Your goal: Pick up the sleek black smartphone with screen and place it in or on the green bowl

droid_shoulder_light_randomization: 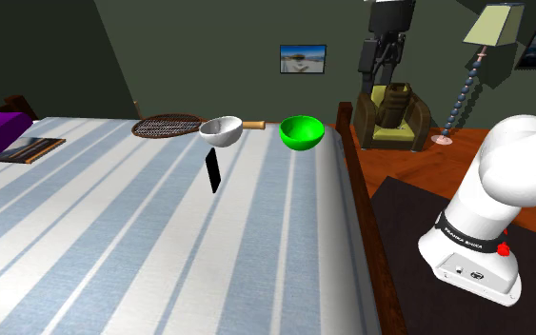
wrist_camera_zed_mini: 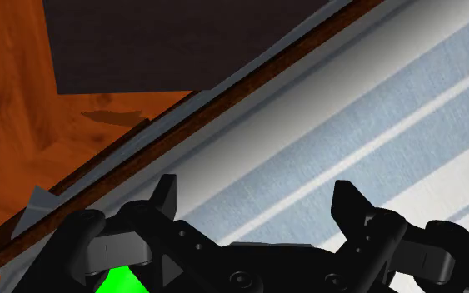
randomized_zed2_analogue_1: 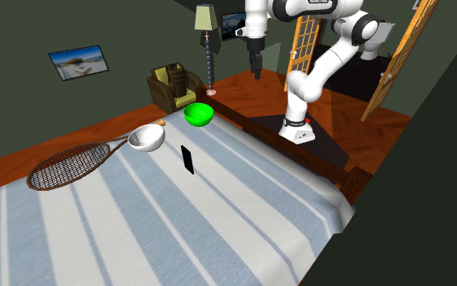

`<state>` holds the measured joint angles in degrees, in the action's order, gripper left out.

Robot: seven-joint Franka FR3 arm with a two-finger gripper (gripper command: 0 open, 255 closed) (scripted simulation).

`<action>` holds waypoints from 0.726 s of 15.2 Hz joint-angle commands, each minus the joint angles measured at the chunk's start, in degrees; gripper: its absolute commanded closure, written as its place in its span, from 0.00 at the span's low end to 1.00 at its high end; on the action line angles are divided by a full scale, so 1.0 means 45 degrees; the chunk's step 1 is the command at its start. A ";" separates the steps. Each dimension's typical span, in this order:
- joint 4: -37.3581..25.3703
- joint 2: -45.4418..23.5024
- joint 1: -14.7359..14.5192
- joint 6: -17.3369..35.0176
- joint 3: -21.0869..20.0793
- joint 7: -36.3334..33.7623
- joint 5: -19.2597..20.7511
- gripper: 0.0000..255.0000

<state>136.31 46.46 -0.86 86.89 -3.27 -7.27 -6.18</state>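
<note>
White arm (droid_shoulder_light_randomization: 508, 171) rises from the stand (droid_shoulder_light_randomization: 404, 214) at the shoulder view's lower right, and you see its jaws hanging high near the top edge, pointing down. On the striped bed (droid_shoulder_light_randomization: 85, 238) the black smartphone (droid_shoulder_light_randomization: 214, 174) stands on edge near a white bowl (droid_shoulder_light_randomization: 221, 130), apart from the green bowl (droid_shoulder_light_randomization: 302, 131); a racket (droid_shoulder_light_randomization: 168, 125) lies beyond. In the second exterior view your arm arches up and over, jaws well above the bed's far edge. In the wrist view the jaws stand wide apart, fingers (wrist_camera_zed_mini: 167, 200) clasping nothing, over the bed's wooden frame (wrist_camera_zed_mini: 99, 179).
</note>
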 commanded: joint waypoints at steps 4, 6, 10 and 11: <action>-0.0212 -0.1238 -0.0173 0.1100 -0.0339 0.0059 -0.0113 0.00; -0.0438 -0.2101 -0.0273 0.1786 -0.0567 0.0089 -0.0161 0.00; -0.1086 -0.3891 -0.0447 0.3026 -0.1022 0.0111 -0.0168 0.00; -0.1287 -0.4349 -0.0487 0.3306 -0.1133 0.0107 -0.0148 0.00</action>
<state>131.59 28.88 -2.84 100.69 -7.87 -6.76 -6.88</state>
